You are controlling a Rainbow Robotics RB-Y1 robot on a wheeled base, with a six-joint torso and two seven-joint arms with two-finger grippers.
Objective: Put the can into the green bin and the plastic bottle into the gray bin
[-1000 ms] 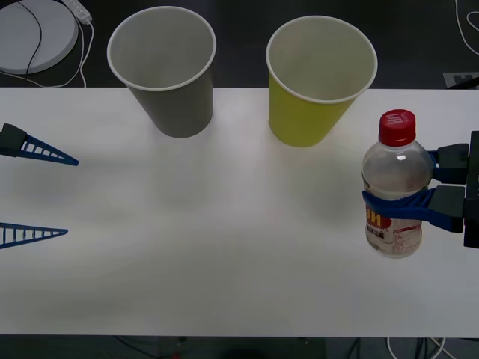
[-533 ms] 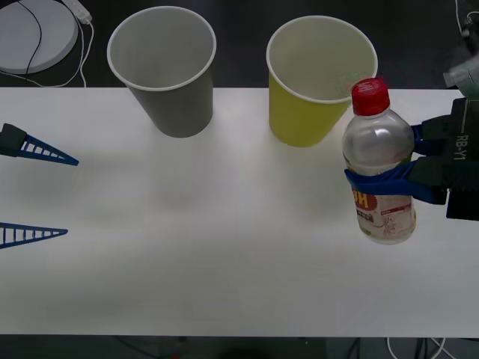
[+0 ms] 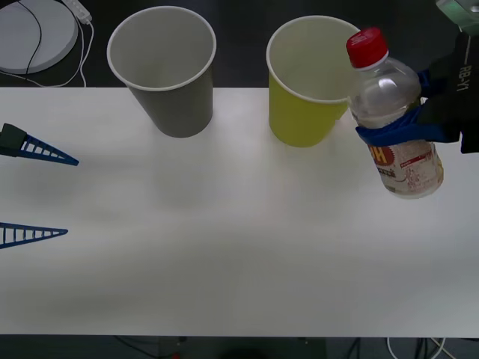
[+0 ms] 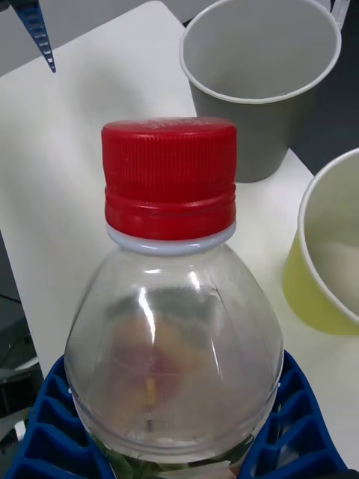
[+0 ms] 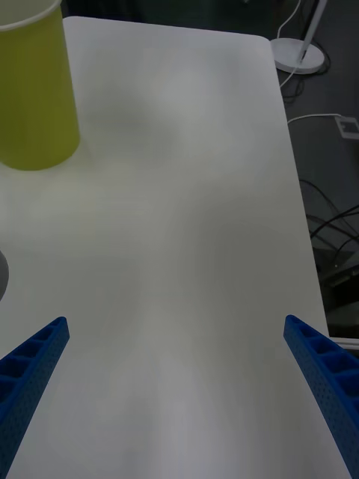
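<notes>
Left gripper (image 3: pixel 34 194) sits spread wide and empty at the white tabletop's (image 3: pixel 224 247) left edge, well left of the large gray paper-cup-shaped bin (image 3: pixel 165 71), likely parked out of the way while the other arm works. The gray bin stands upright at the tabletop's far edge, mouth up and nothing visible inside. Just right of the gray bin stands the large yellow-green paper-cup-shaped bin (image 3: pixel 314 82), also upright; something pale may lie on its floor in the right wrist view, hard to tell. Right of both, the right gripper (image 3: pixel 393 133) pinches the small clear plastic bottle with red screw cap (image 3: pixel 393 112) around its middle, its blue fingers (image 4: pixel 45 426) wrapping the body. The bottle hangs clear of the tabletop, tilted, cap overlapping the green bin's rim in the front view. Lifted high probably to clear the rims on the way to the gray bin, which is well apart from it.
</notes>
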